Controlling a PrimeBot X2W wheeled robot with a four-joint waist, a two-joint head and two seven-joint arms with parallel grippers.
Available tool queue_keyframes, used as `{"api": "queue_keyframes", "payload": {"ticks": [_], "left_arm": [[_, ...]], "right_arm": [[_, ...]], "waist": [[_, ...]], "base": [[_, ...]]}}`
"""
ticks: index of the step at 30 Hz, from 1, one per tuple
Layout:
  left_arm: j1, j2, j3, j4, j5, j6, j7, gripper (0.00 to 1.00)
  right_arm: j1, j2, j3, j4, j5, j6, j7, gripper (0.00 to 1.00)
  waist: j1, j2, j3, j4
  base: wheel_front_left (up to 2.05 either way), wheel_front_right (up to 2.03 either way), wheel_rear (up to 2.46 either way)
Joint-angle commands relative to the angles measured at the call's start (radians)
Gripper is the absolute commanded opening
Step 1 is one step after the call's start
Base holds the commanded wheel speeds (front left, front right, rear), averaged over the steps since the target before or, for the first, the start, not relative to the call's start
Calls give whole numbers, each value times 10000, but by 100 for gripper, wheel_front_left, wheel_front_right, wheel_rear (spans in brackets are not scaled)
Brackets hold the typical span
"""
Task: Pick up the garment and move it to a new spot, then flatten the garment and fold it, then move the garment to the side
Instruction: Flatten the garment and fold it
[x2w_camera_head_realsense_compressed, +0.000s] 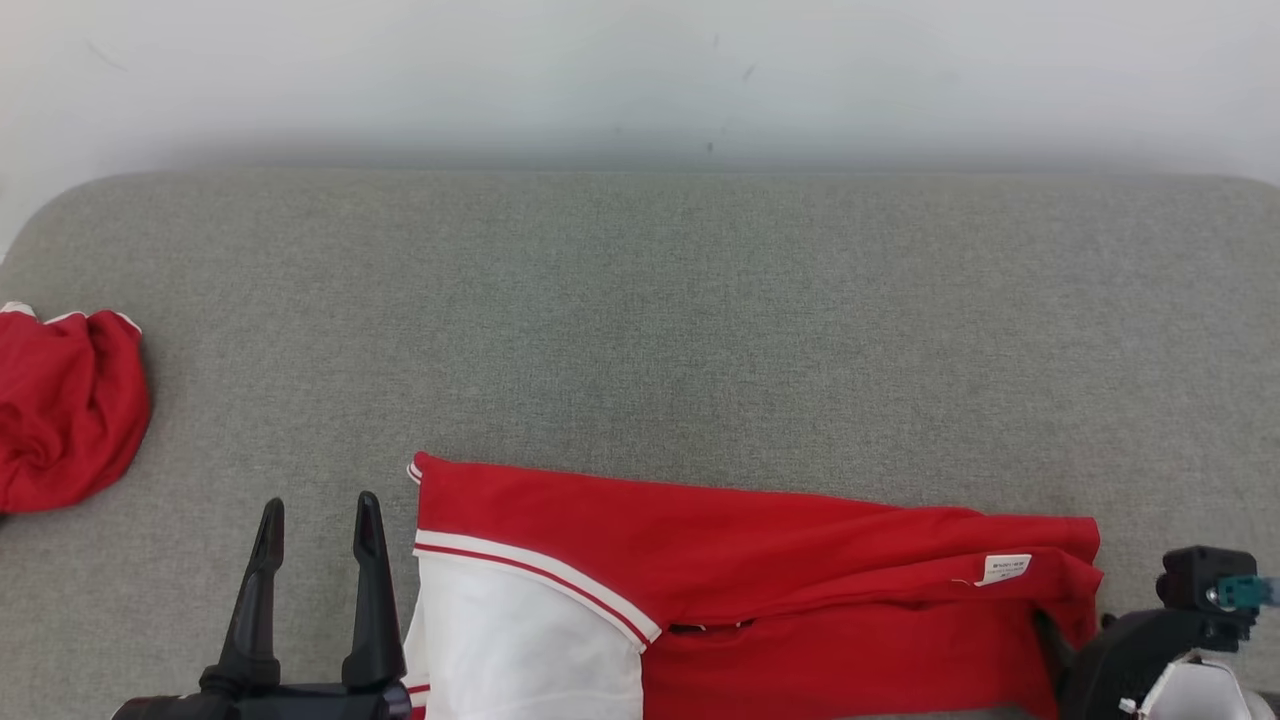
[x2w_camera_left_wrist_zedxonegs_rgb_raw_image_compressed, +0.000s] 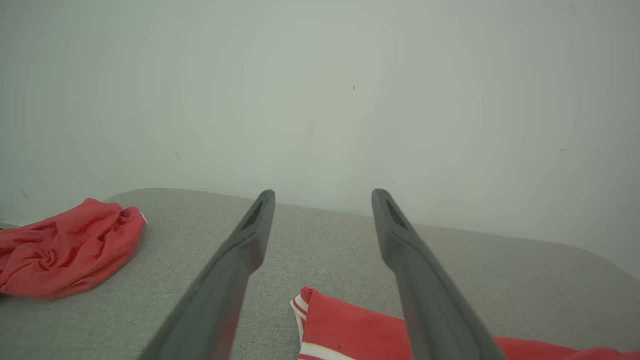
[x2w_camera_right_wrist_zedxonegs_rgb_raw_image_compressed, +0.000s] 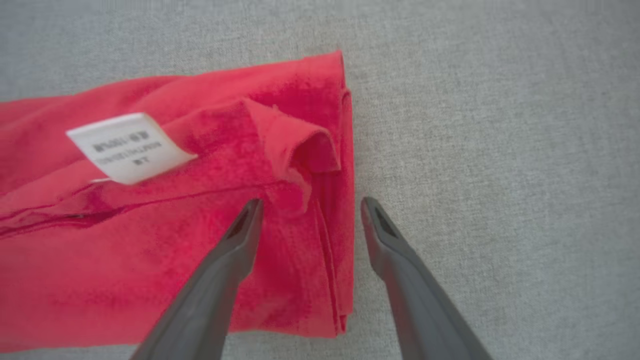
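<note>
Beside the red garment (x2w_camera_head_realsense_compressed: 760, 540), left tool (x2w_camera_head_realsense_compressed: 318, 505) level, fingers spread, right tool (x2w_camera_right_wrist_zedxonegs_rgb_raw_image_compressed: 310, 205) tipped down, spread astride its edge.

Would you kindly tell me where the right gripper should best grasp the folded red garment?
Probably its stacked right-end edge, beyond the white label: the layers of the garment end together there, and the open right gripper straddles it, so come from that outer side.

Looks like some bare robot test lab. Plain grey cloth-covered table (x2w_camera_head_realsense_compressed: 700, 330) under the left gripper (x2w_camera_head_realsense_compressed: 320, 502), blank white wall (x2w_camera_head_realsense_compressed: 640, 70) straight ahead of its fingertips, crumpled red cloth (x2w_camera_head_realsense_compressed: 65, 405) lying off to its left.
</note>
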Motion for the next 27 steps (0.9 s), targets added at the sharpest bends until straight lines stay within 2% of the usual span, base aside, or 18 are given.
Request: {"api": "queue_keyframes", "payload": {"ticks": [1,5,14,21,22,23,27], "left_arm": [[-135,-12,1,37,-12,8,-34,100],[-168,-14,-36,56,-23,-5,-34,100],[-263,-14,-47,62,-158,9,-34,100],[-298,-14,-18,81,-169,35,-34,100],[-300,-14,-10,87,-176,29,-34,100],[-296,-14,-7,94,-191,25,-34,100],[-271,-14,37,114,-253,41,-34,100]], "right_arm": [[-118,2,86,5,143,13,-72,100],[-136,-3,66,-4,196,13,-75,100],[-631,1,-488,644,-557,13,104,100],[-924,16,-368,1201,-656,13,317,100],[-899,24,-289,1240,-623,13,367,44],[-874,33,-223,1255,-601,14,397,0],[-742,12,-245,1225,-525,13,333,0]], "waist": [[-1,-1,17,11],[-1,-1,48,74],[-1,-1,270,341],[-1,-1,393,539],[-1,-1,399,554],[-1,-1,401,566],[-1,-1,393,550]], "base": [[0,0,0],[0,0,0],[0,0,0],[0,0,0],[0,0,0],[0,0,0],[0,0,0]]}}
